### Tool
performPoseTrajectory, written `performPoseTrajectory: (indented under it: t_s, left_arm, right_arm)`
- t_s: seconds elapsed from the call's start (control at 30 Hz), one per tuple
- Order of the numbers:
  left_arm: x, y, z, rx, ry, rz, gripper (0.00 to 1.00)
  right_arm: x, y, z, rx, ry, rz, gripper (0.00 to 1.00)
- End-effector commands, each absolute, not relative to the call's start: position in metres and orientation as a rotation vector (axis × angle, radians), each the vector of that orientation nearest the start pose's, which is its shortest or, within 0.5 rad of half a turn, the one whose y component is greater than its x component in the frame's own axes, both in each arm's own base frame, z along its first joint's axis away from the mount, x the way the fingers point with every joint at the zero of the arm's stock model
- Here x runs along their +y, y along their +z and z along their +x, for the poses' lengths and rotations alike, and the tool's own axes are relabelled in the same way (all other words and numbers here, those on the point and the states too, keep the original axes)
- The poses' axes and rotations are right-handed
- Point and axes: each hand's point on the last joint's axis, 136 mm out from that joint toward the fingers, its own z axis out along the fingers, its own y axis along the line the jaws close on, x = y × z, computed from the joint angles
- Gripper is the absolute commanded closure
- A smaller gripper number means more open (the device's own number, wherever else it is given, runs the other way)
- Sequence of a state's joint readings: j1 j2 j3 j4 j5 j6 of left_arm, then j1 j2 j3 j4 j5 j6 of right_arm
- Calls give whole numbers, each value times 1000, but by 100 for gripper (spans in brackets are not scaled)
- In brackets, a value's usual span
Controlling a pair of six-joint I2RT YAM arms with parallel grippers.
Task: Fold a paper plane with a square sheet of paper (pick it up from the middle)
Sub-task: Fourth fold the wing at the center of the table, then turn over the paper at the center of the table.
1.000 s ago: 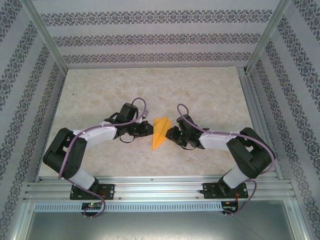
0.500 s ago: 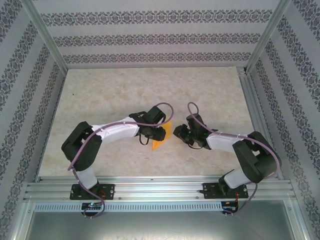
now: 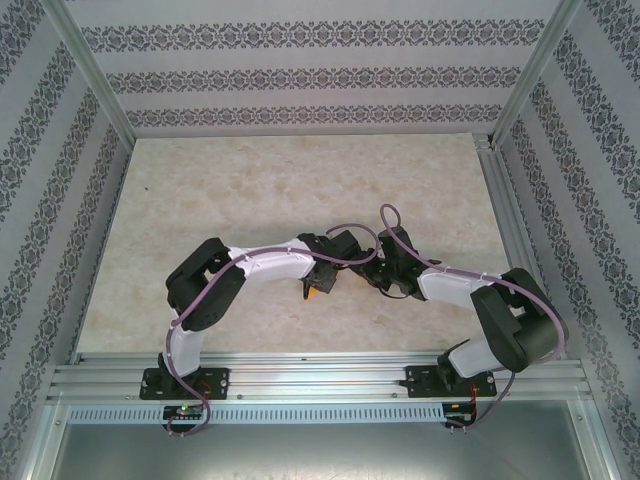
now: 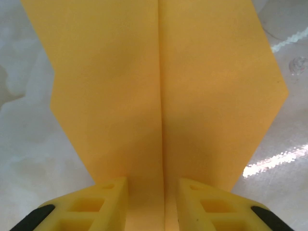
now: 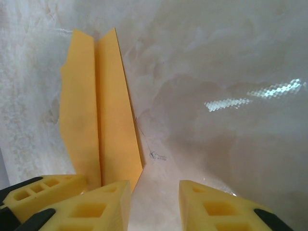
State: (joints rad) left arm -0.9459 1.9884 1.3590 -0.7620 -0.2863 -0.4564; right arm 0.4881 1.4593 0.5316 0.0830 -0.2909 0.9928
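Now both pincers gape — left gripper (image 4: 153, 195) straddles the centre crease of the paper plane (image 4: 159, 96), right gripper (image 5: 154, 197) over the table (image 5: 226, 62) just right of it.

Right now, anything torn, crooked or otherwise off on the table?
Nothing damaged. The folded paper looks clean: straight centre crease, no tears, just a small jog in the left edge. One thing to watch is that both grippers crowd together at mid-table. The left gripper straddles the crease, and the right gripper is open over bare table just beside the paper.
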Motion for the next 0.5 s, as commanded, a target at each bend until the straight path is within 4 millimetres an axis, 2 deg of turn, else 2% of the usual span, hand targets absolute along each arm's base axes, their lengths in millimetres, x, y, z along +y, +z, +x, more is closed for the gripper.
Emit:
performPoseTrajectory:
  t_s: [0.0,0.27,0.47]
  left_arm:
    - [-288,31,277,2698,289,692,65]
    - [-286,36,280,2649,367,715,64]
    - [-284,35,280,2639,387,722,81]
  right_arm:
    - [205,40,280,2570,984,472,68]
    - [207,41,280,2574,995,465,68]
    - [207,42,280,2575,994,462,68]
